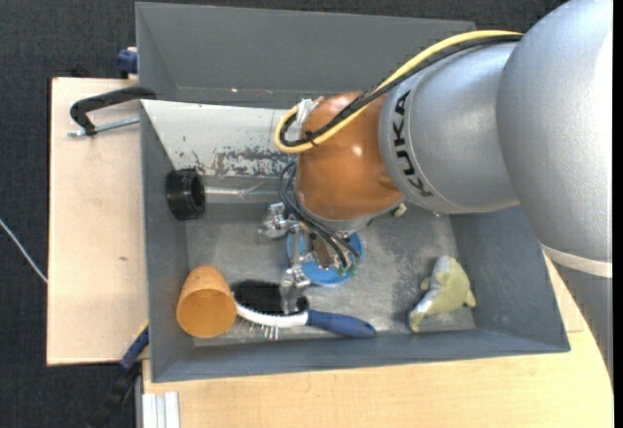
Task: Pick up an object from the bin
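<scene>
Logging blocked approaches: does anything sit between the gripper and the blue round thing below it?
Nothing visible does. The gripper sits right over the blue round thing at mid-bin. The black-bristled brush lies beside it, lower in the view, not between them.

Single camera: bin (292,56) is being viewed from above, tilted slightly so its far wall is being shown. Fairly close, whole bin being framed; arm (467,134) is being seen entering from right.
</scene>
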`<state>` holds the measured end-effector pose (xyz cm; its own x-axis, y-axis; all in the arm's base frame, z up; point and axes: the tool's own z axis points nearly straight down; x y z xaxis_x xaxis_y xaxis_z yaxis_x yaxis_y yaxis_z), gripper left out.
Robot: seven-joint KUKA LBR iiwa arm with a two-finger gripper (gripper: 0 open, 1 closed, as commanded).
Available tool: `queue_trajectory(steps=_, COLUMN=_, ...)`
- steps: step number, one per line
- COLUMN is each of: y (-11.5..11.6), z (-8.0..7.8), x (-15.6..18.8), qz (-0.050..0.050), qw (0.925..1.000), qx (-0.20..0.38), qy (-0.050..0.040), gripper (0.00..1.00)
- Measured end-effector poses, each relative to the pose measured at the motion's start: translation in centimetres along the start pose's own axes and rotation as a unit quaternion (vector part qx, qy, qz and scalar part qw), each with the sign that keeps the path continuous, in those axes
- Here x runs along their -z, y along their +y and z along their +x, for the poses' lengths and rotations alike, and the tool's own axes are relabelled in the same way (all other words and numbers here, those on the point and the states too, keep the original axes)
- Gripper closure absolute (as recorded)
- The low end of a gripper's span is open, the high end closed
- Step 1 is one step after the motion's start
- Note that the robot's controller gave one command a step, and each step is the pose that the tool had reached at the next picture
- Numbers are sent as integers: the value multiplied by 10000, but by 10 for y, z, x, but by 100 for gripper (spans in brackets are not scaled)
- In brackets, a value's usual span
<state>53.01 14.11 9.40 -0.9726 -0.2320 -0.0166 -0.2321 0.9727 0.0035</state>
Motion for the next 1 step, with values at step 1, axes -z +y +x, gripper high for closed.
queue_trajectory(steps=1, y=1, z=6, x=-1, qz=-6, qw=10000, qx=73, qy=-51, gripper=0)
